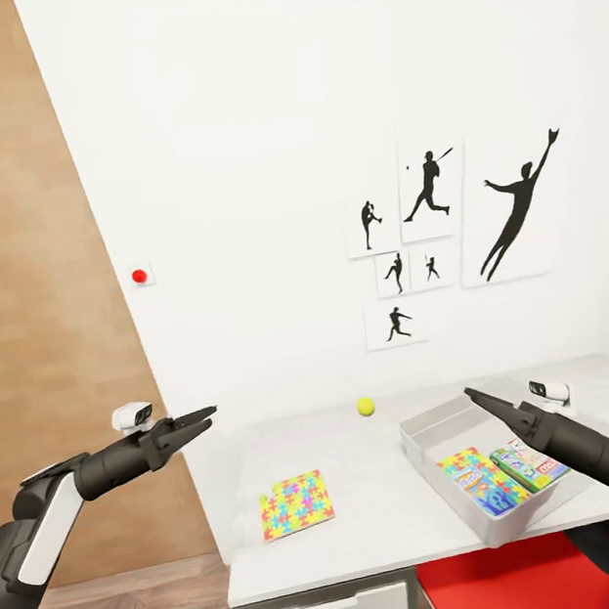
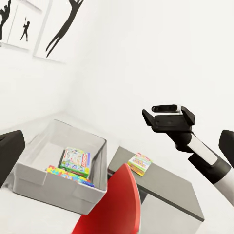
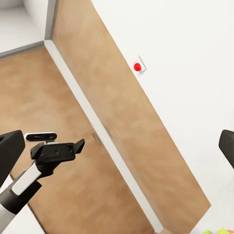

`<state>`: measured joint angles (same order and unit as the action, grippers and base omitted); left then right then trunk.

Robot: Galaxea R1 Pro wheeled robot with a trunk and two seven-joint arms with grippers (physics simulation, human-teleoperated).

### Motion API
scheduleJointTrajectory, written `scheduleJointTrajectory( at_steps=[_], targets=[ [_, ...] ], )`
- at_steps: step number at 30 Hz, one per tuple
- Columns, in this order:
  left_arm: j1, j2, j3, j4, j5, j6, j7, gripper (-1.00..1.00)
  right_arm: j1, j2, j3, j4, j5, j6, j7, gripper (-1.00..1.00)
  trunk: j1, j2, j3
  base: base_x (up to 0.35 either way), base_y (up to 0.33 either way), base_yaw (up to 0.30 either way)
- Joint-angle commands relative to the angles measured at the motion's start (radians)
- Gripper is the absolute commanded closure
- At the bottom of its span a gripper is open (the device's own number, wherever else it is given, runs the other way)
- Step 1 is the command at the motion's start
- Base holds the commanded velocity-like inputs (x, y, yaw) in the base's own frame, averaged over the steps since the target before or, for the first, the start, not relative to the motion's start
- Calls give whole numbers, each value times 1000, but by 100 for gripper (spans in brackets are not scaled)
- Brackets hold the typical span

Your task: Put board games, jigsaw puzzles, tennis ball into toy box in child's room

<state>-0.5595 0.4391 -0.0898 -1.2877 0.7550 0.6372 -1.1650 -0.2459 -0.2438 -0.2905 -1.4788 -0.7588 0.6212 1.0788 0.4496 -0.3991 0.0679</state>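
The robot stands in front of a white table [image 1: 380,520] by a white wall. The left gripper [image 1: 204,416] hangs in the air past the table's left edge, out in front of a brown wooden door [image 1: 25,292]. From the head view its two fingers look pressed together to a point, but in the left wrist view the fingertips [image 2: 10,151] sit far apart at the two sides, so I cannot tell for sure if this claw is wide or narrow. It holds nothing. The right gripper [image 1: 474,396] floats above the toy box [image 1: 425,435], and it holds nothing too. Its tips also look tight from above and far apart in its own view, so I cannot tell there either. The toy box is grey and sits on the right part of the table. Inside it lie two bright flat boxes side by side, one mostly blue and yellow [image 1: 477,479] and one green [image 1: 529,463]. A jigsaw puzzle [image 1: 295,504] with many colors lies flat on the table, left of the toy box and well apart from it. The tennis ball [image 1: 365,406] rests near the wall, between the puzzle and the box. A small red button [image 1: 139,275] is on the wall. Black pictures of ball players [image 1: 433,186] hang above the table. A red chair [image 1: 550,585] is tucked under the table.
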Motion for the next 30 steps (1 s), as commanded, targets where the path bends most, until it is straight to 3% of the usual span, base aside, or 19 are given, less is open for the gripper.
scheduleJointTrajectory(
  at_steps=[1,14,30],
  targets=[
    [0,1,-2,1,8,9,1,-100,0,0,0,0,-5,8,-5,-100,0,-1,0,0,223,0],
    [0,2,4,1,7,9,1,-100,0,0,1,0,-5,11,-28,-100,0,-1,0,0,73,0],
    [1,4,10,19,7,9,-2,-100,0,0,1,1,-5,13,-30,-100,0,-1,-5,0,265,0]
  ],
)
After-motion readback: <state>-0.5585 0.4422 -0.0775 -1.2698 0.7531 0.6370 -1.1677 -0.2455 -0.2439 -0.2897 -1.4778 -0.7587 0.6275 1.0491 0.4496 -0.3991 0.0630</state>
